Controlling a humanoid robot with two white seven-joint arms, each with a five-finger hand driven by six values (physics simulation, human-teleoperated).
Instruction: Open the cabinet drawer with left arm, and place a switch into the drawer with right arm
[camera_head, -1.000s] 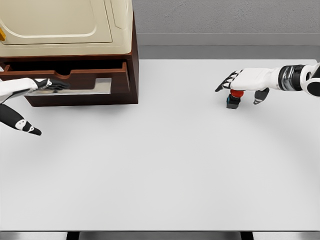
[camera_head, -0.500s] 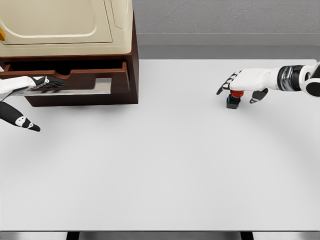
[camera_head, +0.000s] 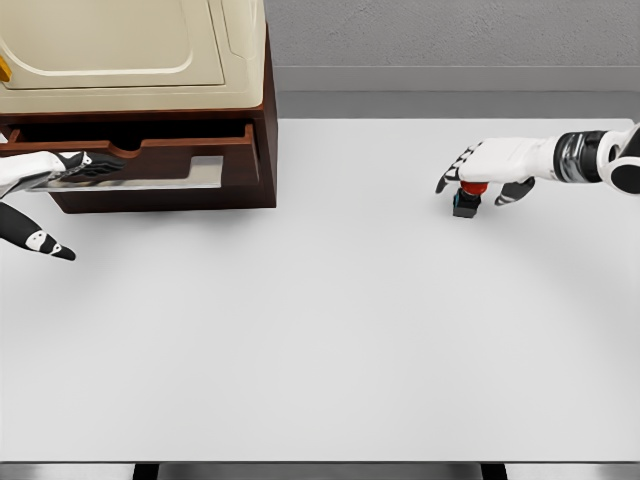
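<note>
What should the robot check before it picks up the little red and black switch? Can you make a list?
1. Drawer open enough for the switch: cannot tell; it sticks out only a little from the cabinet.
2. Left hand at the drawer front: ok.
3. Right hand over the switch: ok, it sits right above it.
4. Fingers closed around the switch: not ok, they look spread, with the thumb off to one side.
5. Switch standing on the table: ok, red top up.
6. Path from switch to drawer free: ok, only bare table shows between them.
</note>
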